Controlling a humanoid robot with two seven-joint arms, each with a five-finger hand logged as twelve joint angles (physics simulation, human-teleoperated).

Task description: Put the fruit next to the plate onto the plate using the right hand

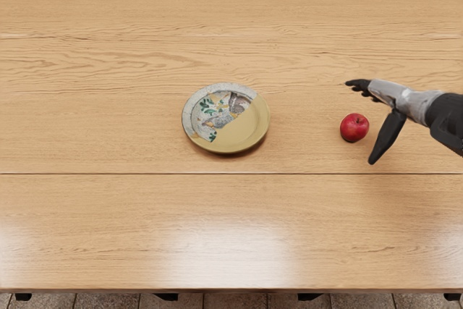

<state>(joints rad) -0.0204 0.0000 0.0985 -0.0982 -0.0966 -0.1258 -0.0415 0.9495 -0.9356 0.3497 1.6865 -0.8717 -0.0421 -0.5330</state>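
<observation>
1. The right robot hand (391,103) is reaching in from the right edge of the head view. Its dark arm (448,117) is showing only at that edge.
2. Its fingers (385,137) are spreading wide apart and gripping nothing. One dark digit is pointing off to the left, and a longer one is slanting down toward the near side of the desk (217,215).
3. The apple (354,127), red and round, is sitting on the bare wood just to the left of the robot hand. In this view it is lying in the gap between those two spread digits.
4. The robot hand is not touching the apple, and a strip of wood is showing between the fruit and the longer digit. Whether the hand is hovering above the fruit's level cannot be told from this one view.
5. The plate (226,117) is lying flat well to the left of the robot hand, far beyond the apple and apart from it.
6. Half of the plate is showing plain yellow. The other half is showing a pale pattern with green leaves.
</observation>
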